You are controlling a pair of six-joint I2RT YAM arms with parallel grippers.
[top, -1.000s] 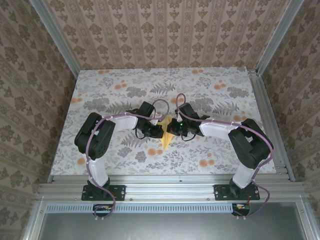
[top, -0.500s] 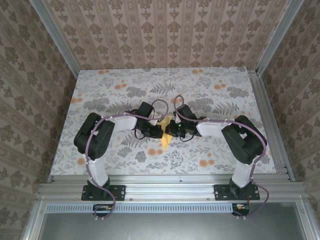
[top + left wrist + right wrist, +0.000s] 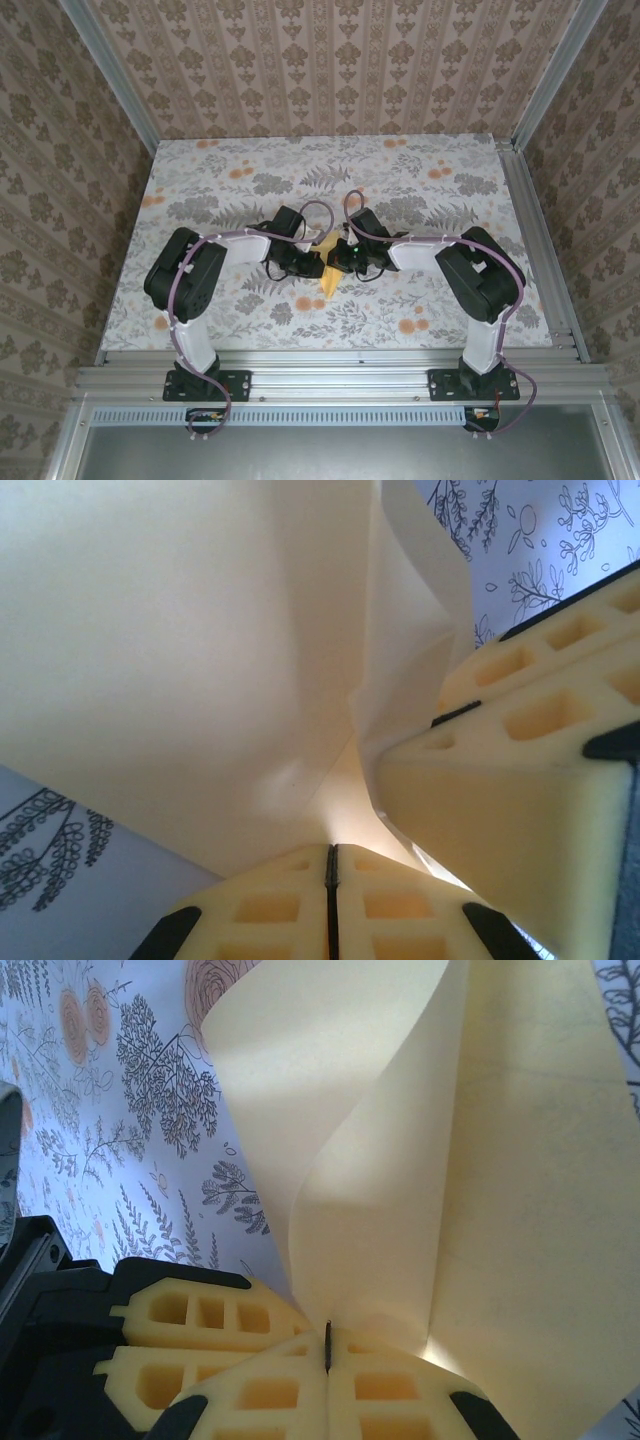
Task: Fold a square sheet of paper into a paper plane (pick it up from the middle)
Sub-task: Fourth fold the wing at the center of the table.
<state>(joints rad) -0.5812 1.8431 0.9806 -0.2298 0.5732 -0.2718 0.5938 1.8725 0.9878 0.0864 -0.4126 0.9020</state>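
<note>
the mustard-yellow sheet of paper (image 3: 328,282) is seen near the middle of the table (image 3: 450,300), well apart from every edge, bent into loose curving folds. it is pinched by the left gripper (image 3: 330,852), clenched on one fold, and by the right gripper (image 3: 328,1335), clenched on the paper just beside it.

- Beneath me, a pale tablecloth (image 3: 250,160) printed with grey ferns.
- Orange flower prints (image 3: 304,303) dot it.
- Damask wallpaper (image 3: 330,60) on three sides.
- Aluminium rail (image 3: 340,380) at my near edge.
</note>
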